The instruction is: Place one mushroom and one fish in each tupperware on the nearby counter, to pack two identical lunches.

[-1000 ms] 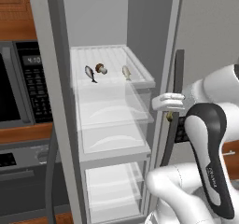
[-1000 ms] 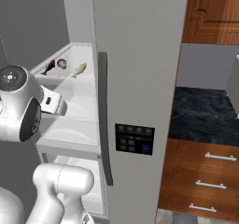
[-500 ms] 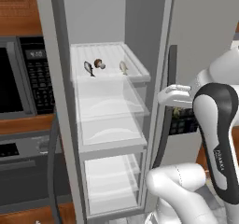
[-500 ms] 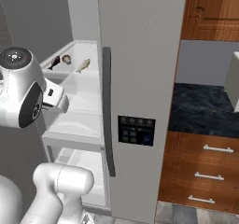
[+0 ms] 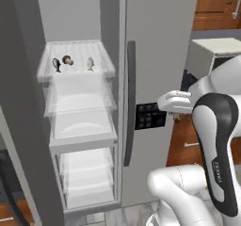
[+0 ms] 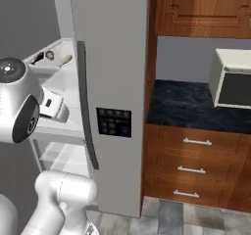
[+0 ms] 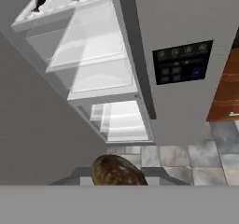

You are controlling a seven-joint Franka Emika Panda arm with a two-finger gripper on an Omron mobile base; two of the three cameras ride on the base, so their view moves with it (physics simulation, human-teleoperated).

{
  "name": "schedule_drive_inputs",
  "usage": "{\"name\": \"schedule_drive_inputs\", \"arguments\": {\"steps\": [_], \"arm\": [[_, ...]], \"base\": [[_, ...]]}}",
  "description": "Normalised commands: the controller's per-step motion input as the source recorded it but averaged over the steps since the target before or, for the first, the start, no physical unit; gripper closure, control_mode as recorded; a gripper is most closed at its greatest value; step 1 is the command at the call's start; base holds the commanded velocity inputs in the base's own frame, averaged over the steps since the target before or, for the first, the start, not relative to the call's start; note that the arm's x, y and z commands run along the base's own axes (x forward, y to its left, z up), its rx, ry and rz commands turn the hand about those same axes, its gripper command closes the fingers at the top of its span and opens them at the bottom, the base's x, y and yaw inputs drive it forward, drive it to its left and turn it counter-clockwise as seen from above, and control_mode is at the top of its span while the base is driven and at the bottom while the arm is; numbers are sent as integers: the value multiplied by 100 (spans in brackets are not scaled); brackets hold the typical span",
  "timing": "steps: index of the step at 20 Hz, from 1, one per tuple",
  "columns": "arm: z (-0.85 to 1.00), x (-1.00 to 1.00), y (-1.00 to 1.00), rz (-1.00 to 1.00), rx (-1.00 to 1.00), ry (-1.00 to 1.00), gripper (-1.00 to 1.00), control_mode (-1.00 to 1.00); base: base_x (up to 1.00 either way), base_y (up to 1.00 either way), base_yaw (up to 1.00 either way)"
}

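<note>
a: swinging right, is it? the whole picture has slid sideways since a second ago.

b: yes, that is the base driving, not the things moving. the tall grey fridge (image 6: pixel 112 58) has drifted to the left of the view, and the black marble-look tabletop (image 6: pixel 186 102) with the cream toaster oven (image 6: pixel 230 84) on it has come into sight.

a: and the tool (image 7: pixel 119 177)?

b: closed nearly all the way on the dull olive-brown mushroom (image 7: pixel 114 168). its speckled cap sits right between the finger tips in the hand view, out in front of the fridge and above the tiled floor (image 7: pixel 186 162).

a: so what does the drive mean for the job?

b: my guess is the carry has begun: the first item is on its way to the tabletop, where the containers should be. nothing looks packed yet.

a: count for me.

b: mushrooms, two: the one in the grip, and one red-brown-capped mushroom (image 5: pixel 67 59) on the top white fridge shelf (image 5: pixel 75 75). fish, two, both on that shelf: a slender dark grey-black fish (image 5: pixel 56 64) just left of that mushroom, and a pale beige-silver fish (image 5: pixel 90 64) a little apart on its right.

a: three pickups left, then.

b: so i judge.
</note>
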Motion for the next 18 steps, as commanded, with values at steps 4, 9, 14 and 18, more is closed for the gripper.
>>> {"name": "schedule_drive_inputs", "arguments": {"steps": [4,9,14,18], "arm": [[0,0,0,0,0,0,100,100],[0,0,0,0,0,0,100,100],[0,0,0,0,0,0,100,100],[0,0,0,0,0,0,100,100]], "base": [[-6,-100,-4],[-9,-100,-8],[-7,-100,-10],[0,-100,-11]]}}
